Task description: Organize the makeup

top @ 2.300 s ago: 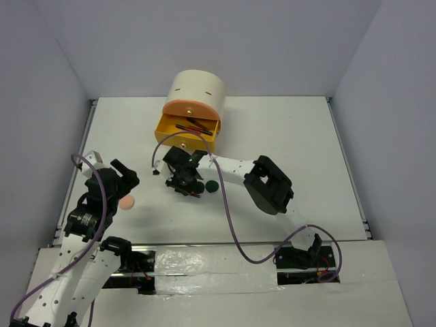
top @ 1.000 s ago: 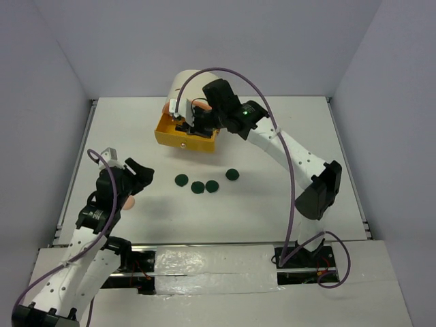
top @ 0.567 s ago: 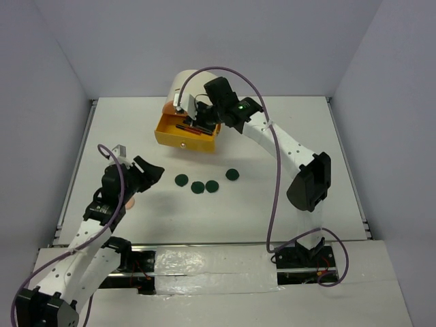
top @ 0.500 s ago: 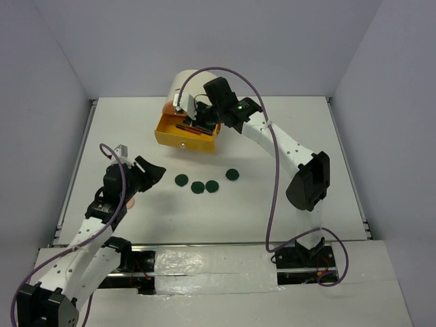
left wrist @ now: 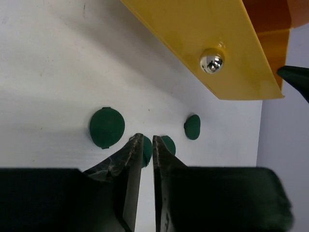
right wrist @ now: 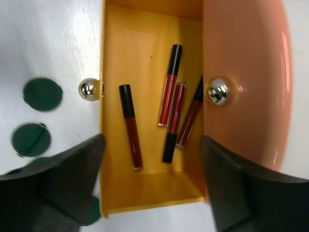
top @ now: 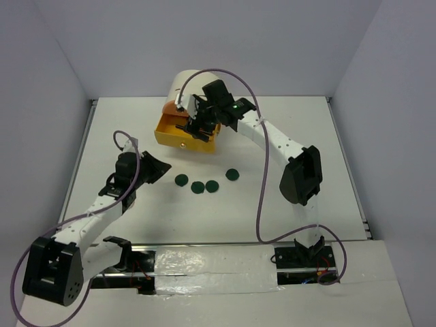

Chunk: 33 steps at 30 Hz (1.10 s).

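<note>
Four dark green discs point(top: 198, 187) lie in a loose row on the white table, in front of the open yellow drawer point(top: 178, 136). Several dark-red sticks point(right wrist: 131, 126) lie inside the drawer point(right wrist: 113, 58). My right gripper point(top: 197, 121) hangs over it. In the right wrist view this gripper point(right wrist: 154, 193) is open wide and holds nothing. My left gripper point(top: 162, 167) is low, just left of the discs. Seen from the left wrist, its jaws point(left wrist: 145, 140) are shut to a thin slit with nothing between, and the discs point(left wrist: 106, 127) lie just beyond the tips.
The cream drum cabinet point(top: 197, 85) stands at the back, with its orange drawer point(right wrist: 246, 82) closed above the yellow one. Both drawers have metal knobs point(left wrist: 211, 61). Grey walls enclose the table on three sides.
My right gripper's jaws have spread wide over the yellow drawer. My left arm has stretched forward and to the right toward the discs, and its jaws have closed to a slit.
</note>
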Tool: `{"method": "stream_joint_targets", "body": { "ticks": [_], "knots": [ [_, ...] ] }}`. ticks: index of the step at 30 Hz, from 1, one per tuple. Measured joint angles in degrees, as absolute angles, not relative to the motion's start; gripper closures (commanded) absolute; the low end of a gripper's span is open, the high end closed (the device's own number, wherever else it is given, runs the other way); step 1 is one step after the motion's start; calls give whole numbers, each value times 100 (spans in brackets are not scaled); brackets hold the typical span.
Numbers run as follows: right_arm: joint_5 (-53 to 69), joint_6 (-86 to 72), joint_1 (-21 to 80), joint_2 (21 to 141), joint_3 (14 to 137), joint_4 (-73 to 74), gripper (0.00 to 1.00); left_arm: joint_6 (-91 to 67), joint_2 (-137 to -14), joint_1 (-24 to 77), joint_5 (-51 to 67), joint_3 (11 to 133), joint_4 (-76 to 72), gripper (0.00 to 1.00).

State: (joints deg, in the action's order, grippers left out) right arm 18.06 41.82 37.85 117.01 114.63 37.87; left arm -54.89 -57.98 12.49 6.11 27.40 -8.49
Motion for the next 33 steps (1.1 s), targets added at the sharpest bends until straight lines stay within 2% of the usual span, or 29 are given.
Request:
{"method": "stream_joint_targets", "body": {
  "ticks": [1,3,5,6,7,8,9,10,12,19,33],
  "knots": [
    [1841,4069,3739,11675,11478,3774,0,-5496,-5937,1249,604,2812,-864,78],
    [1909,3795,3618,11577,11476,3765,0,-5559,-6257,1245,589,3037,-864,89],
    [2040,3546,3485,11413,11472,3760,4,-5588,-6617,1238,561,3319,-860,100],
    [2102,3444,3415,11312,11461,3754,10,-5610,-6783,1238,543,3446,-860,100],
    [2189,3345,3334,11181,11417,3723,34,-5599,-6921,1238,528,3559,-858,100],
    [2259,3297,3264,11034,11367,3710,53,-5603,-7135,1234,521,3723,-856,100],
    [2346,3221,3194,10875,11284,3684,81,-5621,-7338,1229,517,3883,-843,100],
    [2410,3131,3146,10733,11222,3691,89,-5640,-7485,1227,517,3999,-849,100],
    [2475,2985,3013,10396,11045,3632,97,-5725,-7800,1227,517,4246,-840,100],
    [2593,2720,2644,9675,10460,3435,97,-5758,-8567,1223,565,5050,-718,100],
    [2762,2421,2174,9564,9618,3301,96,-5789,-9417,1219,891,5955,-642,100]
  ]
}}
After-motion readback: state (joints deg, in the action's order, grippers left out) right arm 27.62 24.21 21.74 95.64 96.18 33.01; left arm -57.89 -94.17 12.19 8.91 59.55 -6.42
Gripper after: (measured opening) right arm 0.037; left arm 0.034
